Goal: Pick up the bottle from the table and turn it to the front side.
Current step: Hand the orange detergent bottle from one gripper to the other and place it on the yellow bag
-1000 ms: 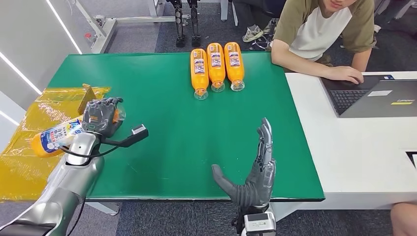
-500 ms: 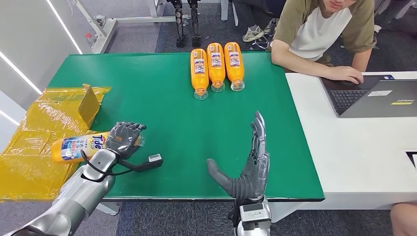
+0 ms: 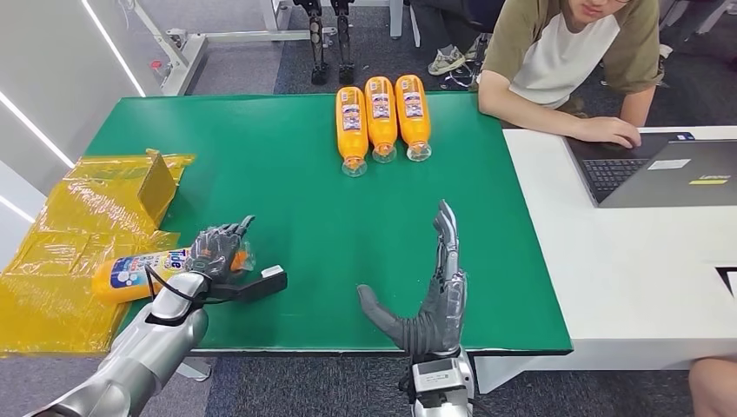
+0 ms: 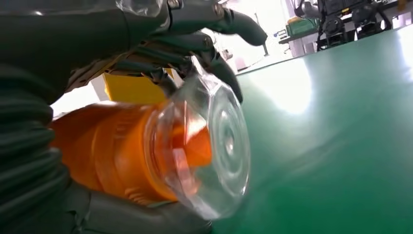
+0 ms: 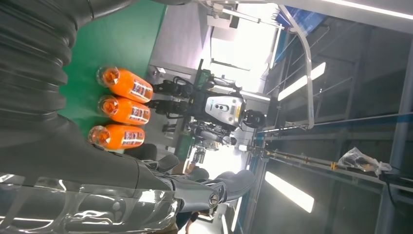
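The left hand [image 3: 217, 250] is releasing the orange Tide bottle [image 3: 143, 271] near its clear cap end, fingers opened out above it; the bottle lies on its side at the near left edge of the green table [image 3: 287, 208], label upward, its base end over the yellow plastic sheeting [image 3: 61, 252]; the left forearm runs in from the lower left, low over the table edge. In the left wrist view the fingers [image 4: 195, 44] are opened out above the bottle, clear of it (thumb beneath). The right hand [image 3: 434, 295] stands upright above the near table edge, fingers straight and together, thumb spread to the side, holding nothing. Three orange bottles [image 3: 381, 117] lie side by side at the far edge; a person [image 3: 565, 52] sits at a laptop [image 3: 660, 169] on the adjoining white table.
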`<state>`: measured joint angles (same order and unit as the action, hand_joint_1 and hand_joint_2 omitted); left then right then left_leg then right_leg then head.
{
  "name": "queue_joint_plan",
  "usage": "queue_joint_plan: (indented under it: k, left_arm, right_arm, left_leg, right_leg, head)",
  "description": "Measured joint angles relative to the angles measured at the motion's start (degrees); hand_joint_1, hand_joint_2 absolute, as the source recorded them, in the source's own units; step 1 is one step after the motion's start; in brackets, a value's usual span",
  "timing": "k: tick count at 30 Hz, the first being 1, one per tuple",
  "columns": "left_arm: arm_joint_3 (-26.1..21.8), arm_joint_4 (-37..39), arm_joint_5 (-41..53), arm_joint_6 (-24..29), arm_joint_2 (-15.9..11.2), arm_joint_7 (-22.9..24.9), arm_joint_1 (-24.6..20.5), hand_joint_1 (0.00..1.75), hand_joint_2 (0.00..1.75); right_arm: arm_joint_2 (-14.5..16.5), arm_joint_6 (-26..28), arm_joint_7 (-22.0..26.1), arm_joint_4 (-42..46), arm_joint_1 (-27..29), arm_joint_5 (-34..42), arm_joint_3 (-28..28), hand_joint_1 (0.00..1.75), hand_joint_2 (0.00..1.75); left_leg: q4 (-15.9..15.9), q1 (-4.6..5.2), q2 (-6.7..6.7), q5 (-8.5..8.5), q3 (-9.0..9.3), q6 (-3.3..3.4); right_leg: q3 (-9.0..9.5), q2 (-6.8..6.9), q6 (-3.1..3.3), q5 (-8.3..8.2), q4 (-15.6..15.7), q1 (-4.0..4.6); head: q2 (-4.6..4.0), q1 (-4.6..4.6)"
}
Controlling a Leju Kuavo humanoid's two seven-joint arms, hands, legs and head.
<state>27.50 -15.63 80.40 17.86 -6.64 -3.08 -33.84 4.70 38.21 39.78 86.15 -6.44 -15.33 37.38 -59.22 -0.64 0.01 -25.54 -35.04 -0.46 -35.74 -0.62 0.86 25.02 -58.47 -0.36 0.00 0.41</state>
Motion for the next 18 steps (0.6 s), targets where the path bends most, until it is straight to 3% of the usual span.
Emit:
queue_joint_plan:
  k: [3,11,18]
  left_arm:
    - [-2.4,0.0,-4.1,-4.1,0.3,-1.9,-0.4,0.0,1.75]
    - [-13.7,0.0,-17.7,-27.1,0.1,-14.3,-2.9,0.0,1.75]
    - [-18.0,0.0,-19.9,-39.4,-0.6,-19.8,-6.2,0.0,1.75]
  right_arm:
    - [0.0,-0.2,-0.2,-0.1,0.0,-0.2,0.0,0.0,1.75]
    - [0.0,-1.3,-0.2,-1.3,-0.6,0.5,-0.1,0.0,1.75]
    - [0.0,-0.4,-0.2,-1.9,-0.7,0.9,-0.2,0.0,1.75]
  left_leg:
    - [0.0,0.0,-0.01,0.0,0.02,0.0]
    - [0.1,0.02,-0.2,0.02,0.34,-0.04]
    - [0.1,0.0,-0.21,0.24,0.3,-0.25]
  right_leg:
    - [0.02,0.0,0.01,0.0,0.0,0.0]
    - [0.35,0.23,0.07,0.07,-0.1,-0.01]
    - [0.21,0.2,0.23,-0.07,-0.1,0.0]
  head:
    - [0.0,-0.01]
    - [0.0,-0.01]
    - [0.0,-0.02]
